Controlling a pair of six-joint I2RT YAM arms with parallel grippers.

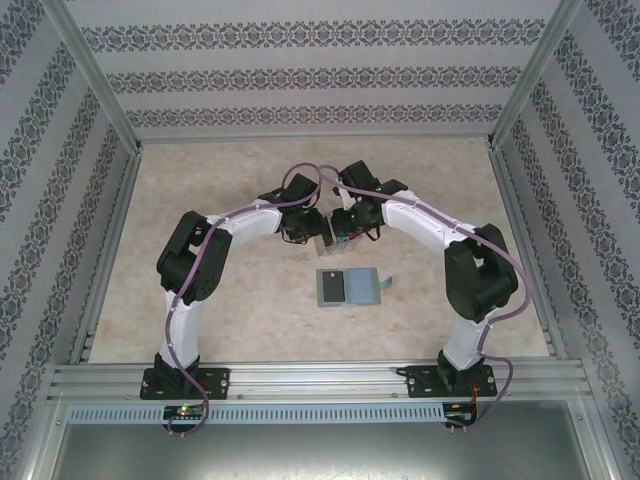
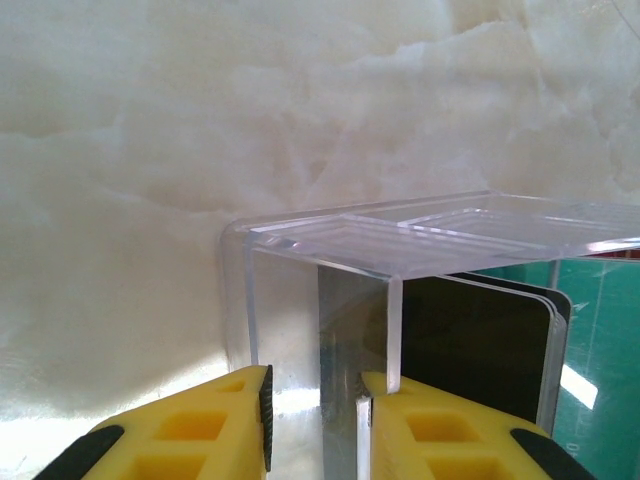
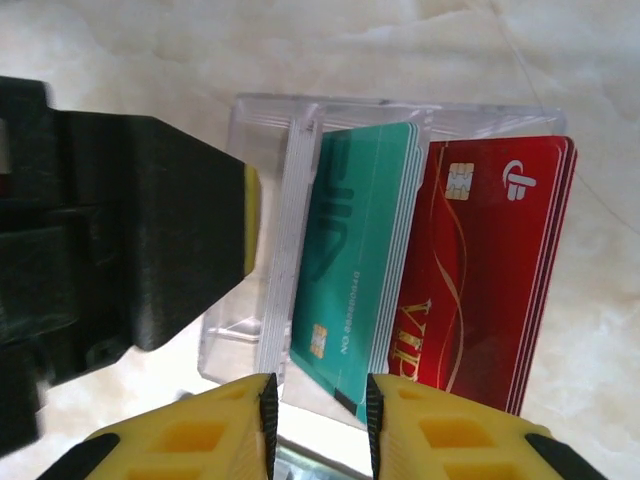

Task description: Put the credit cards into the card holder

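A clear box (image 1: 333,238) stands mid-table with teal credit cards (image 3: 360,250) and red credit cards (image 3: 490,270) upright in it. Dark cards (image 2: 470,350) stand in it too. My left gripper (image 2: 316,425) is shut on the box's end wall (image 2: 392,330), and its yellow finger (image 3: 251,222) presses the box's side. My right gripper (image 3: 318,420) is open a little, its jaws either side of the teal cards' lower corner. The grey-green card holder (image 1: 362,287) lies flat nearer the arms, a dark card (image 1: 330,288) against its left side.
Both grippers (image 1: 303,232) (image 1: 347,226) meet over the box in the middle of the marbled table (image 1: 220,300). Metal rails (image 1: 300,378) run along the near edge, and patterned walls close in the other three sides.
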